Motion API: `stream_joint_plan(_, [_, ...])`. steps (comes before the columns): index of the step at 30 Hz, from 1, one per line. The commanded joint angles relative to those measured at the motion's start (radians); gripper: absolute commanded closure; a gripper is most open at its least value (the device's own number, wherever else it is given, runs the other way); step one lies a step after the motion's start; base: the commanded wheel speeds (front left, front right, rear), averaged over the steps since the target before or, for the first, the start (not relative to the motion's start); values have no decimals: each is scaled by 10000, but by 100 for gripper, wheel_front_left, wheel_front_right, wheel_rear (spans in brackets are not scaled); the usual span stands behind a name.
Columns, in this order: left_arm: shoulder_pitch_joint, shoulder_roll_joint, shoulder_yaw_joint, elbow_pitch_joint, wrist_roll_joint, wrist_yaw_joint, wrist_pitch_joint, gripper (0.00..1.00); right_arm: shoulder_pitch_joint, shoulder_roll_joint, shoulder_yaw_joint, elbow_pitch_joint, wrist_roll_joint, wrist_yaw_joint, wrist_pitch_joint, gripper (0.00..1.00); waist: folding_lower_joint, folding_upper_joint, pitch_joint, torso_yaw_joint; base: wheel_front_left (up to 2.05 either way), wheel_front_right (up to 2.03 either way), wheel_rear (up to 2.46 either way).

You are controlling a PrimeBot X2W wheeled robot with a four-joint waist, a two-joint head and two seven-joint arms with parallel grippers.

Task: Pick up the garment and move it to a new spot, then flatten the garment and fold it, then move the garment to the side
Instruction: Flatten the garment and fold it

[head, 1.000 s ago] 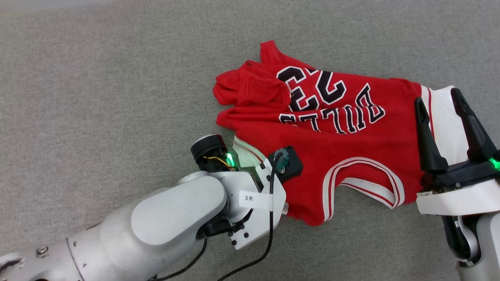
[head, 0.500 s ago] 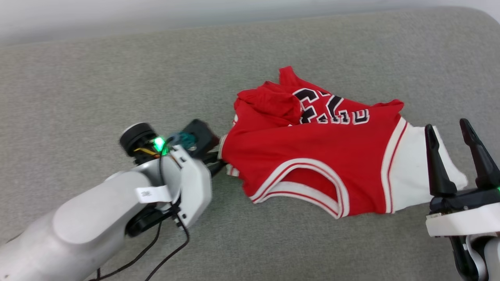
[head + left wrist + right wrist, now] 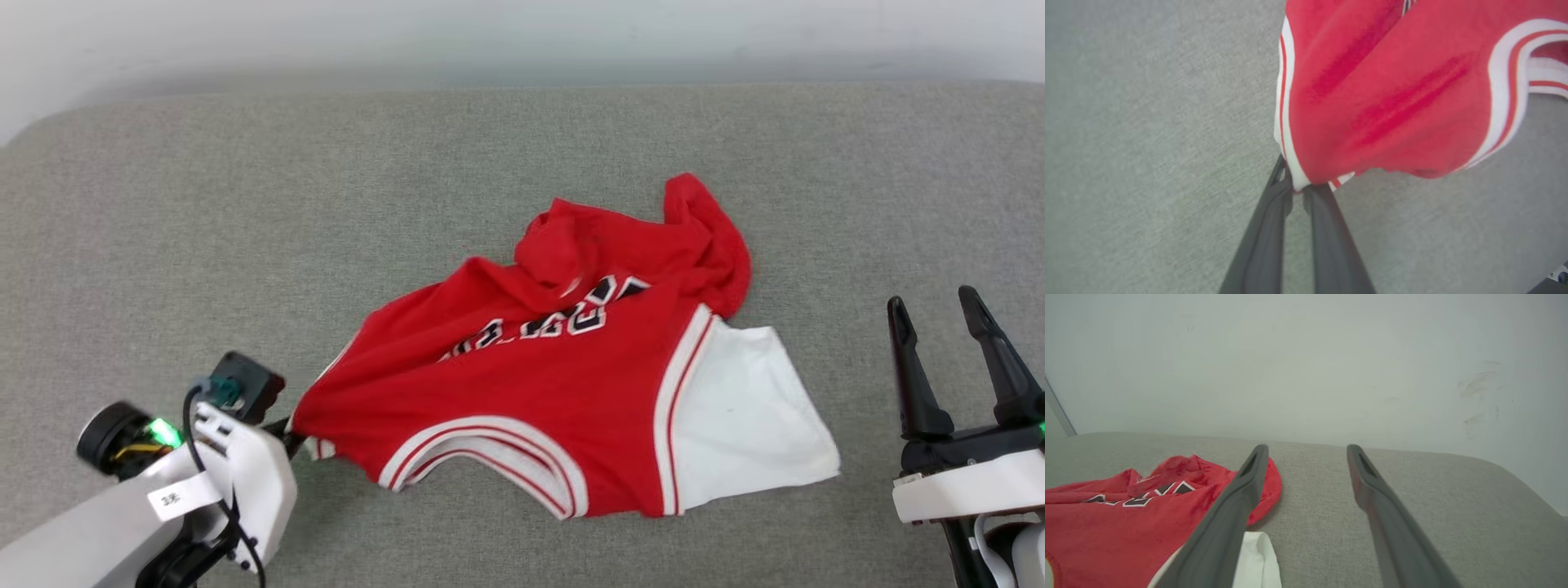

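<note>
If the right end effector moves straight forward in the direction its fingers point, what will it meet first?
Probably nothing soon: ahead of the right end effector is bare grey surface, then the pale wall. The garment lies to its left.

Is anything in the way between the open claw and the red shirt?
Nothing visible is. Just grey surface lies between the open right gripper and the garment. The left gripper pinches the garment's edge.
</note>
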Motion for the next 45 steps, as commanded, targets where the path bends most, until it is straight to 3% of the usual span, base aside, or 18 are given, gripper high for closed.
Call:
stream_joint_plan(1, [240,22,-12,108,-130,71,-31,100,134,-79,-41,43,-78,-15,-20,0,0,0,-39,37,0,0,0])
stream_joint_plan(4, [548,120,-30,353,-291,226,-102,100,218,-122,-119,129,-123,-13,-20,0,0,0,-132,101,0,0,0])
stream_joint_plan(8, [779,-156,69,393,-421,439,-443,99,331,-164,-186,237,-145,-13,1,0,0,0,-295,226,0,0,0])
stream_joint_plan(9, [802,-224,158,373,-376,574,-685,0,339,-172,-182,228,-153,-15,35,0,0,0,-345,256,0,0,0])
stream_joint_plan(11, [910,-386,224,337,-192,807,-1187,0,365,-216,-199,187,-155,-15,75,0,0,0,-517,348,0,0,0])
stream_joint_plan(20, [1754,-885,851,-484,484,2764,-3565,0,320,-984,-264,-873,-235,-15,954,0,0,0,-1287,825,0,0,0])
stream_joint_plan(24, [2197,-1121,1482,-983,889,3762,-4006,0,254,-1838,281,-1418,19,-15,2121,0,0,0,-1456,1033,0,0,0])
stream_joint_plan(31, [3415,-1856,3531,-1955,2757,4977,-4074,0,-58,-4073,2205,-1998,1199,-15,5668,0,0,0,-1457,1268,0,0,0])
stream_joint_plan(37, [4538,-2850,5309,-2608,4612,5188,-4065,0,-385,-5014,3168,-1946,2233,-15,8459,0,0,0,-1244,1532,0,0,0])
stream_joint_plan(41, [5073,-3553,6110,-2668,5477,4872,-4057,0,-573,-5416,3647,-1474,2553,-15,9556,0,0,0,-1012,1749,0,0,0])
stream_joint_plan(45, [5327,-4249,6744,-2576,6135,4346,-4058,0,-753,-5545,4076,-779,2762,-15,9812,0,0,0,-738,1990,0,0,0])
